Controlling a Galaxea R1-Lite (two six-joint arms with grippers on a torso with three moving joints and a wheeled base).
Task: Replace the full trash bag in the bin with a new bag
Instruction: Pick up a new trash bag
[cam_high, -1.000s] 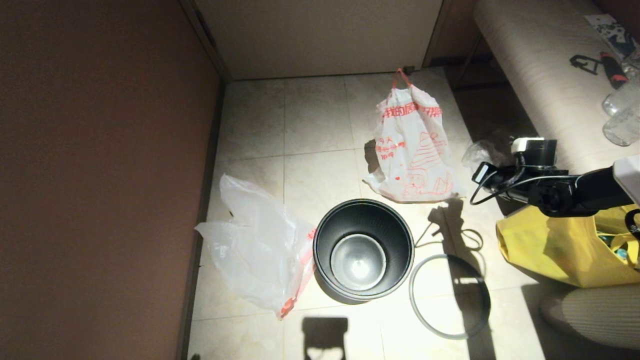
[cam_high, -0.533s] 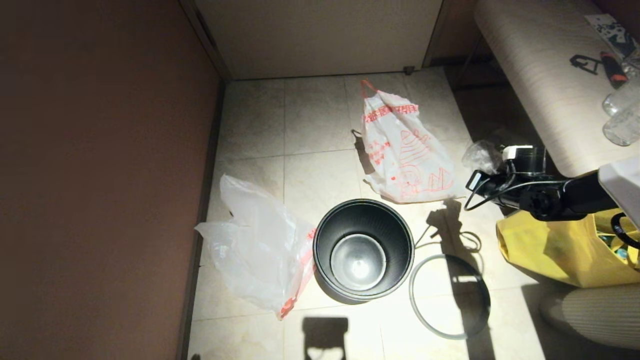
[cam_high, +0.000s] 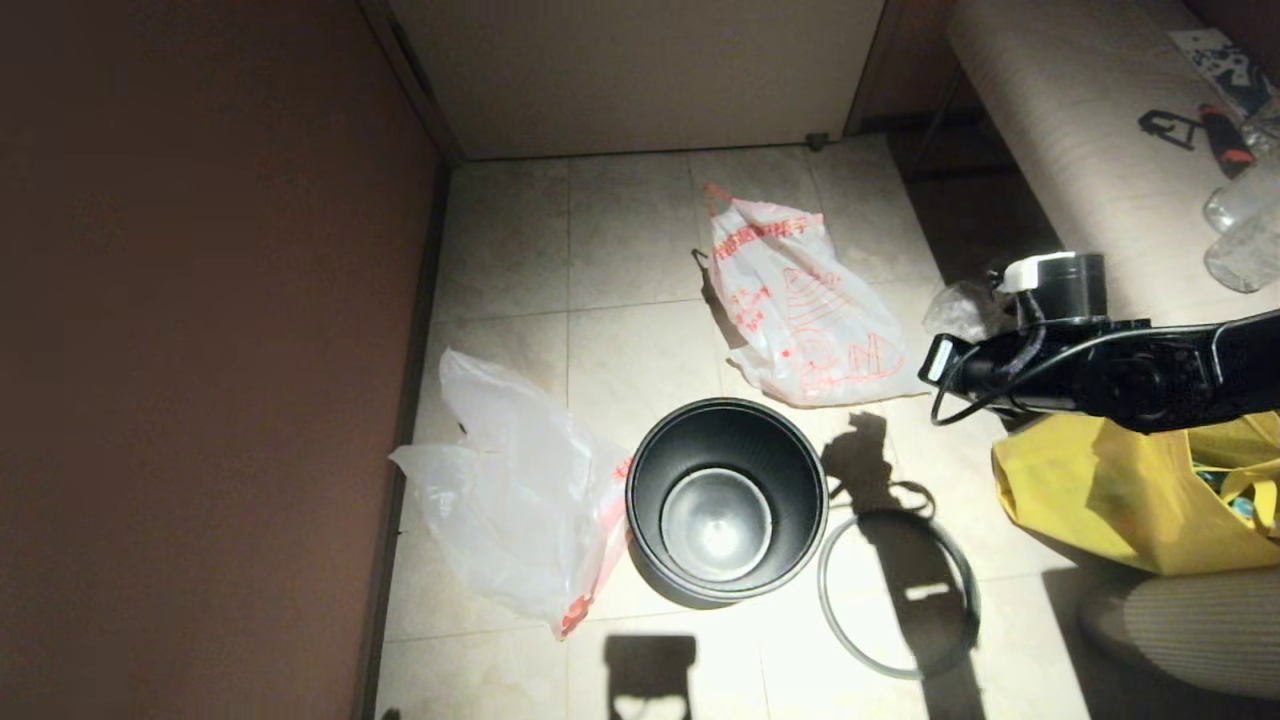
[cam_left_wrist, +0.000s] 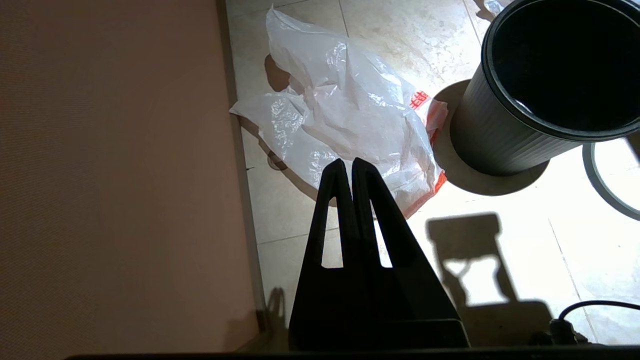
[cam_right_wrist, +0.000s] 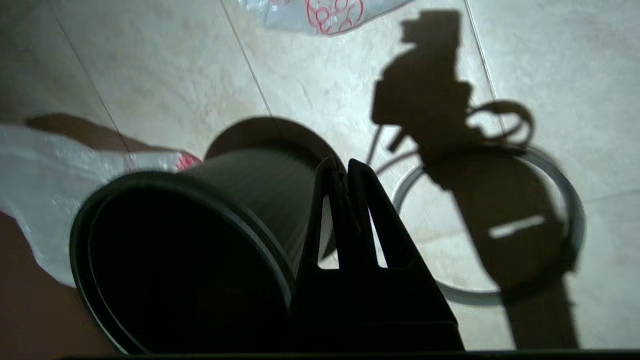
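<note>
The full trash bag (cam_high: 800, 310), white with bold red print, lies slumped on the tiles behind the bin (cam_high: 727, 500); a corner of the bag (cam_right_wrist: 325, 10) shows in the right wrist view. The black bin stands upright and unlined, and its grey hoop (cam_high: 822, 590) lies flat on the floor to its right. The new bag (cam_high: 510, 500), cloudy white, lies crumpled left of the bin. My right arm (cam_high: 1060, 360) hovers right of the full bag, its gripper (cam_right_wrist: 342, 165) shut and empty above the floor. My left gripper (cam_left_wrist: 347, 164) is shut and empty above the new bag (cam_left_wrist: 345, 115).
A yellow tote (cam_high: 1120, 490) sits on the floor under my right arm, with a small clear wrinkled bag (cam_high: 960, 305) behind it. A pale bench (cam_high: 1080, 150) with bottles (cam_high: 1240, 230) runs along the right. A dark wall (cam_high: 200, 350) closes the left side.
The full trash bag has toppled from upright to lying flat, its handles swinging left. My right arm has shifted slightly left and away from it.
</note>
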